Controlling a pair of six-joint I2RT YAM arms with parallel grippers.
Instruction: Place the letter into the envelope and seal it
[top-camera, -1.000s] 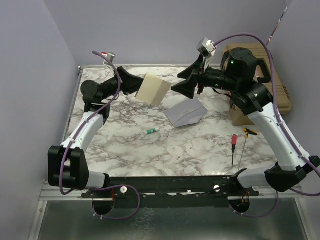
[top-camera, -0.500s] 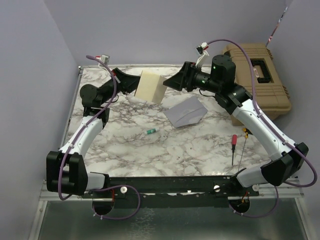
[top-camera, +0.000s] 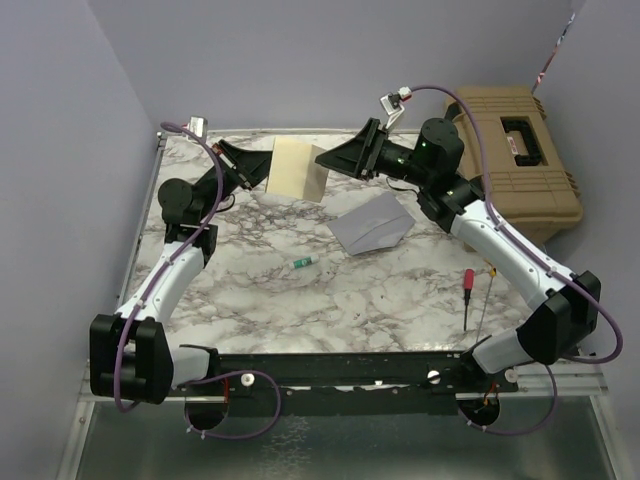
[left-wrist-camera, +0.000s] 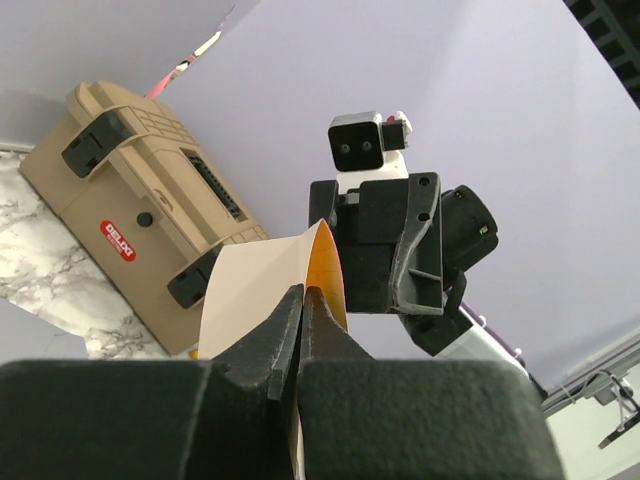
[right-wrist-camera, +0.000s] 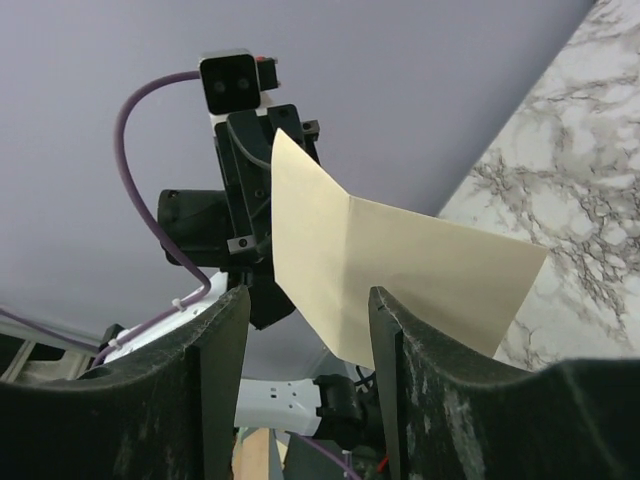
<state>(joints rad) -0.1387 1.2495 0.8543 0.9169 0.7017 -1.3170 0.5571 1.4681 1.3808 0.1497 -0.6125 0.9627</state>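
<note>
Pre-insertion regrasp: letter (top-camera: 295, 170) pinched aloft in closed left gripper (left-wrist-camera: 303, 292), right gripper (right-wrist-camera: 306, 305) agape near its free edge, envelope (top-camera: 372, 224) flat on table (top-camera: 400, 300); next, likely clamping right gripper onto letter.

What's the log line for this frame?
left gripper: shut on letter, held above table | right gripper: open, facing letter | envelope: lying flat, no gripper on it

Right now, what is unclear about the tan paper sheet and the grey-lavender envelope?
- Left wrist: the left gripper hides the lower part of the tan letter.
- Right wrist: a finger of the right gripper covers part of its lower edge.
- Top: the grey-lavender envelope is too small to judge its flap.
</note>
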